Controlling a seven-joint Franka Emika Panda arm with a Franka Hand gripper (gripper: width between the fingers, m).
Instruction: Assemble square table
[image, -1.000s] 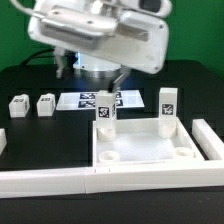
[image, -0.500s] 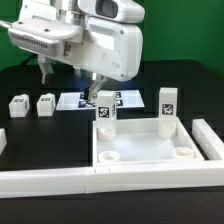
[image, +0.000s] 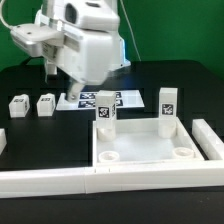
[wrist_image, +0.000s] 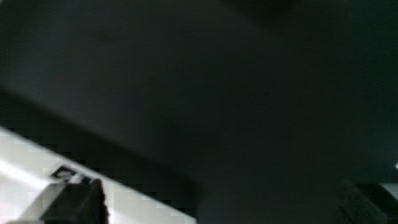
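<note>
The white square tabletop (image: 147, 152) lies rim up near the front, with round sockets in its corners. Two tagged white legs stand upright in its far corners, one on the exterior view's left (image: 105, 116) and one on its right (image: 168, 108). Two loose legs (image: 18, 105) (image: 46, 104) rest on the black table at the exterior view's left. My gripper (image: 61, 84) hangs above the table near the loose legs, open and empty. The wrist view is mostly dark, with only a white tagged piece (wrist_image: 75, 198) at its edge; I cannot tell which piece it is.
The marker board (image: 105, 100) lies flat behind the tabletop. A long white barrier wall (image: 60, 182) runs along the front, with another stretch (image: 210, 142) at the exterior view's right. A green backdrop stands behind.
The arm has swung toward the exterior view's left and turned, carrying the open gripper from above the marker board toward the loose legs. No part has moved.
</note>
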